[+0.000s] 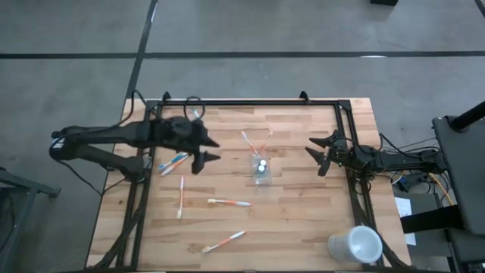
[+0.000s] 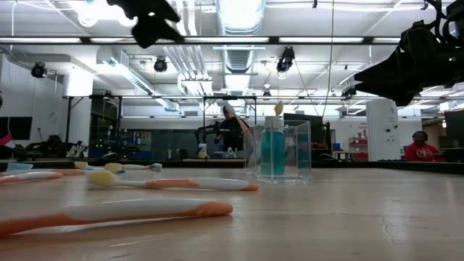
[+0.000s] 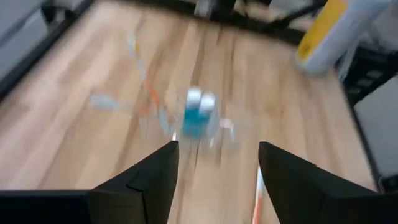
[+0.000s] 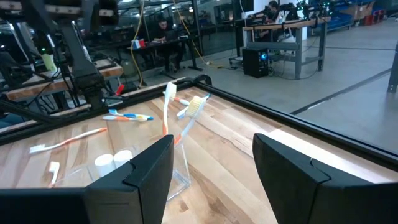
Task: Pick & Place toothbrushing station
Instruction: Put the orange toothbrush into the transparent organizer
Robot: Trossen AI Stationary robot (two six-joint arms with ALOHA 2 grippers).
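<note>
Clear cup mid-table, both grippers raised with jaws apart and empty.

Near the front edge lie an orange-handled brush [image 1: 224,242] and the white cup [image 1: 355,245] at the right corner; farther in, two more brushes [image 1: 229,202] on bare wood. The clear cup [image 1: 261,170] holds two blue bottles [image 1: 261,164] and two leaning brushes [image 4: 179,118]. Left gripper [image 1: 206,150] flanks it beside two blue brushes [image 1: 173,162], right gripper [image 1: 317,155] well apart opposite.

Left gripper [image 1: 210,149] hangs left of the clear cup [image 1: 261,171], fingers apart and apparently empty; right gripper [image 1: 318,155] waits right of it, fingers spread.
</note>
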